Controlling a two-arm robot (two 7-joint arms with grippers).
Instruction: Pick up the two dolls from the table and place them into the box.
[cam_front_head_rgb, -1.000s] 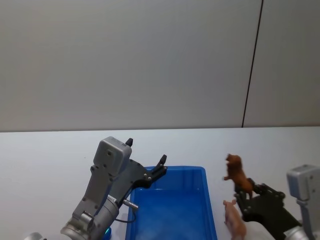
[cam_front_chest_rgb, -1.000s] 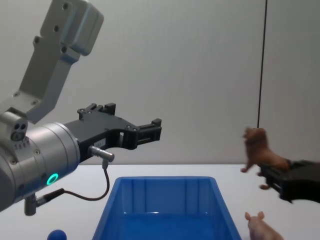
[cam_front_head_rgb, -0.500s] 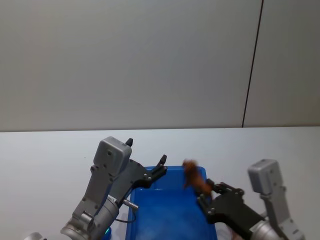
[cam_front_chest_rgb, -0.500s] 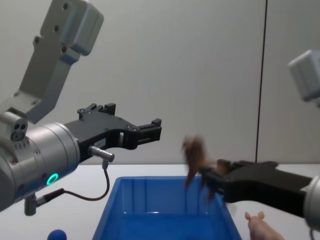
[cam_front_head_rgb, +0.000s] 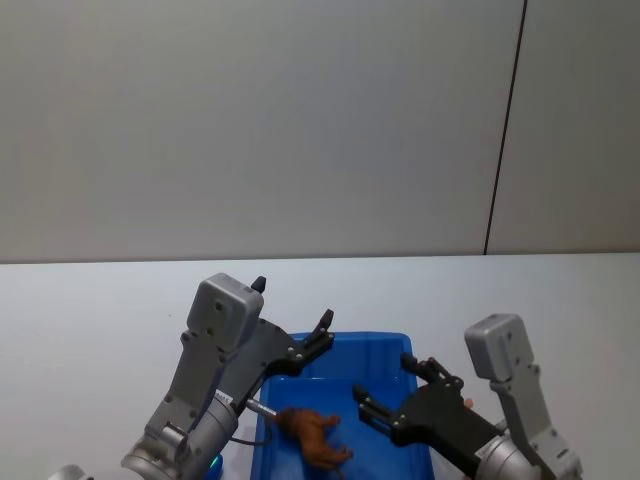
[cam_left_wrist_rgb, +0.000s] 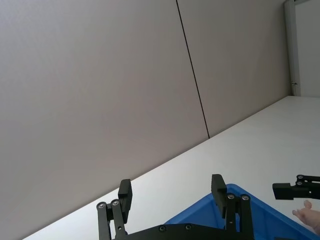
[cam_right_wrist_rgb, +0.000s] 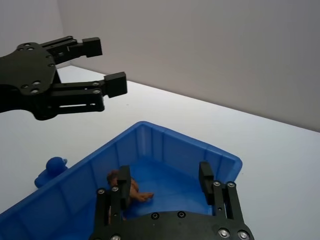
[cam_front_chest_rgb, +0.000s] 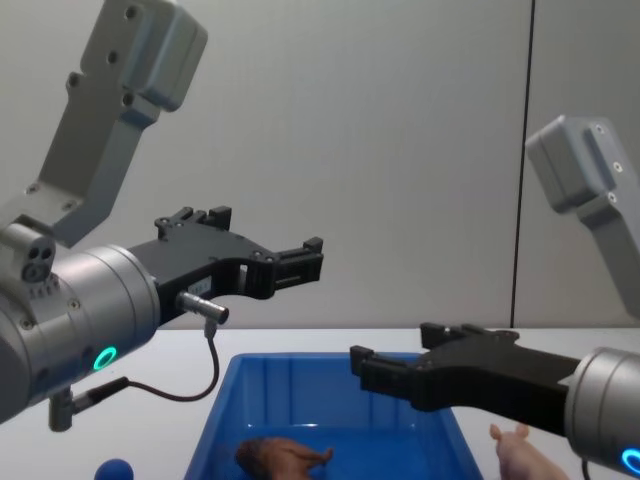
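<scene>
1. We find the right gripper (cam_front_head_rgb: 382, 381) over the box (cam_front_head_rgb: 385, 345), near its right wall, with its fingers spread and holding nothing.
2. We note the brown doll (cam_front_head_rgb: 312, 435) lying on the box floor, toward the left wall and clear of both grippers.
3. We see the pig (cam_front_chest_rgb: 525, 455) on the table (cam_front_head_rgb: 100, 300), outside the box and just beside its right wall.
4. We record the left gripper (cam_front_head_rgb: 292, 302) raised above the box's far left corner, with its fingers apart and empty.
5. We observe a blue toy duck on the table, left of the box.
</scene>
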